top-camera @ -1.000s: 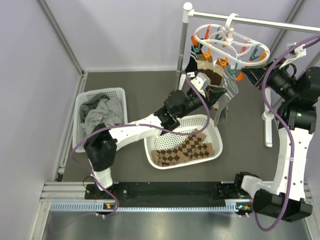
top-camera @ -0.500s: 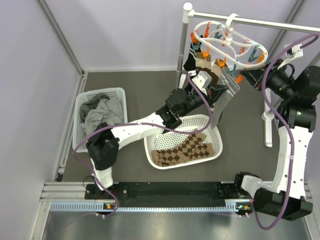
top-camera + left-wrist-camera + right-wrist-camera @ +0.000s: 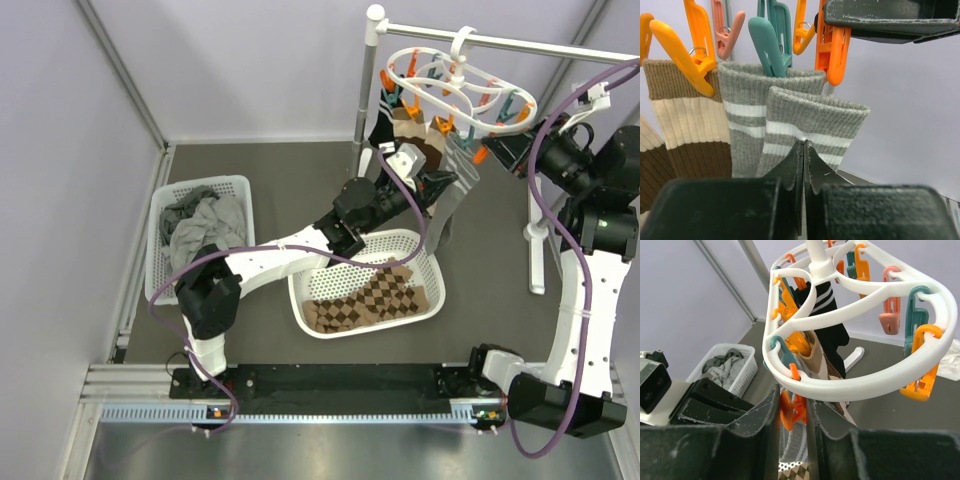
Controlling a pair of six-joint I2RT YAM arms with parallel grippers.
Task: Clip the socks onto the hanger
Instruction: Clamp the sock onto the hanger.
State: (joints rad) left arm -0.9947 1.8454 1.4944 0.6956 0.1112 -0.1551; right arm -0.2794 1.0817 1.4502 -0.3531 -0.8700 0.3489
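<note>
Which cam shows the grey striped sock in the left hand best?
Left wrist: the grey ribbed sock with white stripes sits close and central, cuff up, pinched in the left hand. Top external shows it as a small grey strip under the white plastic hanger. Right wrist: cannot pick it out.

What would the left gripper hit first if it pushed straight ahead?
Probably the pegged grey sock just behind the held grey sock in the left gripper; depth is unclear.

We see bright, even, soft light, with barely any shadow on the table [image 3: 270, 170] under the hanger [image 3: 860, 387]. Below the hanger, the left pincer [image 3: 804, 160] and right pincer [image 3: 792, 400] blur up close; the grey sock [image 3: 815, 120] reads crisp, the orange peg [image 3: 789, 412] soft.
</note>
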